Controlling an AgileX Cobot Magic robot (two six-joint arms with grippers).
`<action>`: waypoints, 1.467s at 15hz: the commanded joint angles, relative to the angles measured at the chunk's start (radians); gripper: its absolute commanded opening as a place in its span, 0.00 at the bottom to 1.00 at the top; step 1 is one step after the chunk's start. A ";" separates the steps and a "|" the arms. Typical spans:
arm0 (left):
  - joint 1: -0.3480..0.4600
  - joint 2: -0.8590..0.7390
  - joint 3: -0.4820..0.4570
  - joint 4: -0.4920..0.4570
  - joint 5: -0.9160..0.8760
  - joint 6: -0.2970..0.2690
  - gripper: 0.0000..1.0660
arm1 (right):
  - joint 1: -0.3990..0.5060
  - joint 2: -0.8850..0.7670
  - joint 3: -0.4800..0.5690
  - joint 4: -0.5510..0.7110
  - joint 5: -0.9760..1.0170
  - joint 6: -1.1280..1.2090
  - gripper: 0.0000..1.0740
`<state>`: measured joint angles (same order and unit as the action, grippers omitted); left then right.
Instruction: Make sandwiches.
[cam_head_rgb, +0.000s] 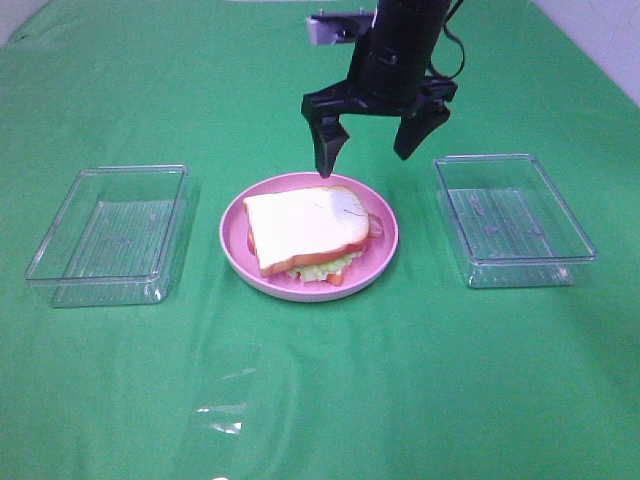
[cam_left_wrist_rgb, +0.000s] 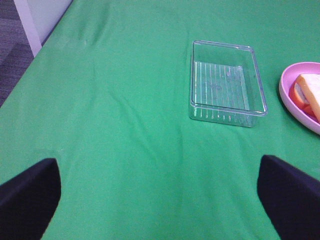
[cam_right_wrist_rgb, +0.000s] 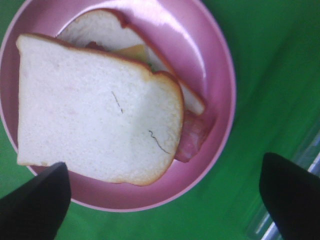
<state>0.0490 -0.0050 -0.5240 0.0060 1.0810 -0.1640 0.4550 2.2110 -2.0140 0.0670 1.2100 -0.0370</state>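
A sandwich (cam_head_rgb: 305, 230) lies on the round pink plate (cam_head_rgb: 385, 245) at the table's middle: white bread on top, green lettuce and reddish bacon peeking out below. The right wrist view shows the sandwich (cam_right_wrist_rgb: 95, 107) from above, with a second slice, cheese and bacon under the top slice, on the plate (cam_right_wrist_rgb: 210, 55). My right gripper (cam_head_rgb: 375, 148) hangs open just above the plate's far edge, holding nothing; it (cam_right_wrist_rgb: 165, 205) spans wide in its own view. My left gripper (cam_left_wrist_rgb: 160, 200) is open over bare cloth, with the plate (cam_left_wrist_rgb: 292, 95) and sandwich (cam_left_wrist_rgb: 310, 90) at the frame edge.
A clear plastic tray (cam_head_rgb: 110, 232) sits left of the plate and another clear tray (cam_head_rgb: 512, 218) sits right of it. The left tray (cam_left_wrist_rgb: 226, 82) also shows in the left wrist view. Green cloth covers the table; a floor edge shows beyond the cloth.
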 joint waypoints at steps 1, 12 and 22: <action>0.005 -0.014 0.001 0.000 -0.002 -0.001 0.94 | 0.001 -0.098 -0.013 -0.056 0.119 -0.008 0.92; 0.005 -0.014 0.001 0.000 -0.002 -0.001 0.94 | 0.001 -0.713 0.663 -0.073 0.118 0.045 0.92; 0.005 -0.014 0.001 0.000 -0.002 -0.001 0.94 | -0.265 -1.590 1.432 -0.113 -0.062 0.086 0.92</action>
<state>0.0490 -0.0050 -0.5240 0.0060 1.0810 -0.1640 0.2150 0.6380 -0.5930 -0.0420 1.1590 0.0430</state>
